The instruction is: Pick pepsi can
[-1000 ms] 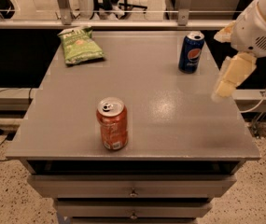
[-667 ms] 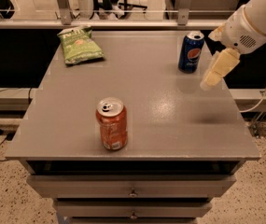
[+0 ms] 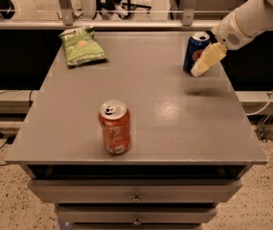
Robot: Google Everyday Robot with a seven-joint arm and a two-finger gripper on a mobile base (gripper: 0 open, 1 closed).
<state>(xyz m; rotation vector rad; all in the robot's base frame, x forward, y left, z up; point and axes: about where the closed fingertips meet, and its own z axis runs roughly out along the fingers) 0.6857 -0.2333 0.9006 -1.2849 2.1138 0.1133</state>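
Observation:
The pepsi can (image 3: 195,49), dark blue with a silver top, stands upright at the far right of the grey table (image 3: 150,99). My gripper (image 3: 206,61) comes in from the right on a white arm. Its cream-coloured fingers (image 3: 208,59) hang right in front of the can's right side, overlapping its lower edge, a little above the table.
An orange can (image 3: 115,127) stands upright near the front middle of the table. A green chip bag (image 3: 82,46) lies at the far left. Drawers (image 3: 136,195) sit under the tabletop. A railing runs behind the table.
My gripper has moved left and away from the table's right edge, closing in on the pepsi can. The cans and the bag have not moved.

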